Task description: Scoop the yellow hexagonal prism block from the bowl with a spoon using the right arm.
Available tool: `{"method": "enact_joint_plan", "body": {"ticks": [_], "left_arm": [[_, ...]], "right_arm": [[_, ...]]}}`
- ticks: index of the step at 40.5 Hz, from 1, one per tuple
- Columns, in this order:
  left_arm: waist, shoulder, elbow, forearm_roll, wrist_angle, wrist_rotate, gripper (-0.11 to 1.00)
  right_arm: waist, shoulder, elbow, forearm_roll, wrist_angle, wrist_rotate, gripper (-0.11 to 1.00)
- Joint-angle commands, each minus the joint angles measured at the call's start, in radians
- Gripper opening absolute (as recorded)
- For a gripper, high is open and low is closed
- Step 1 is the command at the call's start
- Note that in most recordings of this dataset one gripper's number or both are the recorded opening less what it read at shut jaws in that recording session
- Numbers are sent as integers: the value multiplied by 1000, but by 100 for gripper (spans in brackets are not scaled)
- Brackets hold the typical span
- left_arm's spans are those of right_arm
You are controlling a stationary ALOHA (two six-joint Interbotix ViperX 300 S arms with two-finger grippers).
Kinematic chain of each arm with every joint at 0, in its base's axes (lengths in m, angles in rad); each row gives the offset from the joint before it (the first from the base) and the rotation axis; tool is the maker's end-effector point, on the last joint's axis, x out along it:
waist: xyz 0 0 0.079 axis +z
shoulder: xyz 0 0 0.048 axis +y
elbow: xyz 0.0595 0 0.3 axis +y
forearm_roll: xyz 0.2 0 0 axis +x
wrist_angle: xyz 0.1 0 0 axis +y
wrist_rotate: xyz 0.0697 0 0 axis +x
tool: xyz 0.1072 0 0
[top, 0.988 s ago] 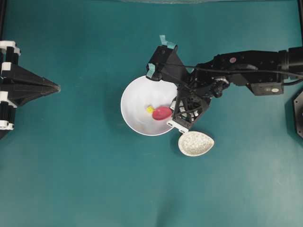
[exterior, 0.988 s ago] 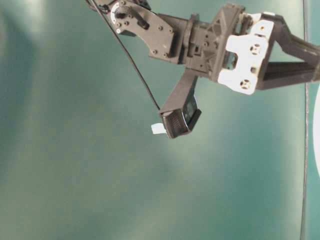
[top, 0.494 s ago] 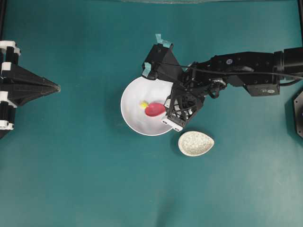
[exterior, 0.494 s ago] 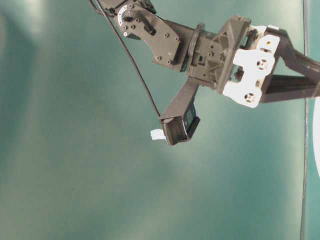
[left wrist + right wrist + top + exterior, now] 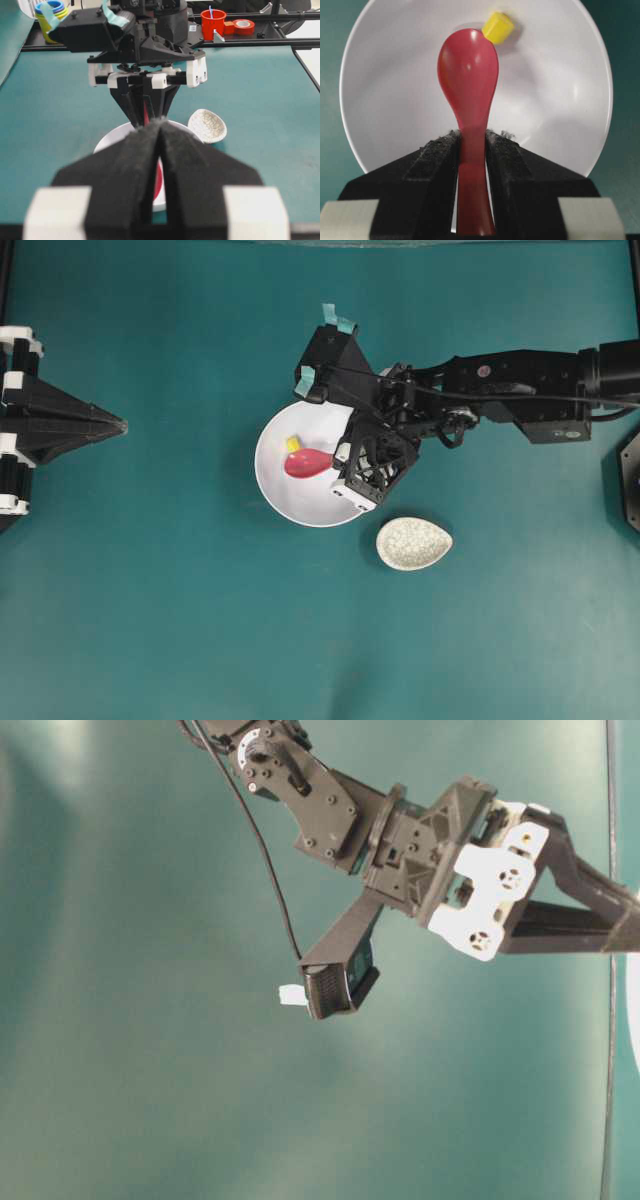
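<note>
Leftward across the bowl point(image 5: 275, 490) is where the spoon point(image 5: 307, 463) has travelled over the past second, its scoop sliding from the right-centre of the dish toward the upper-left inner wall, and the yellow block point(image 5: 292, 444) has gone ahead of it, pushed rather than lifted. The right arm has reached further over the rim to follow, while the speckled spoon rest point(image 5: 413, 543) on the green surface point(image 5: 180, 600) and the left claw point(image 5: 118, 424) at the far edge have not shifted.

The right claw point(image 5: 472, 145) is clamped on the spoon's handle, pads on either side just below the neck, so the scoop sticks straight out in front of it and can be steered like a shovel. From the wrist view the block point(image 5: 498, 27) sits touching the scoop's far right tip, against the rising wall of the bowl. That position looks deliberate: the wall can act as a backstop so the block cannot keep sliding away. It is not yet inside the scoop.

The left claw point(image 5: 159, 131) is pressed closed on nothing, parked well apart from the work.
</note>
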Motion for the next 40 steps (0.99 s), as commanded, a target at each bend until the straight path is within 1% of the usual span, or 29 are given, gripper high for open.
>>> {"method": "enact_joint_plan", "body": {"ticks": [1,6,12,23,31,40], "left_arm": [[3,6,-26,3,-5,0,-1],[3,8,-26,3,-5,0,-1],[3,9,-25,3,-5,0,-1],[3,9,-26,2,-5,0,-1],[3,9,-26,3,-5,0,-1],[3,8,-26,2,-5,0,-1]], "right_arm": [[2,-12,-23,-14,-25,0,23],[2,-12,-23,-28,-46,0,23],[2,-25,-23,-29,-64,0,23],[2,-115,-21,-41,-57,2,23],[2,-199,-12,-41,-5,8,23],[2,-252,8,-38,78,12,23]]}}
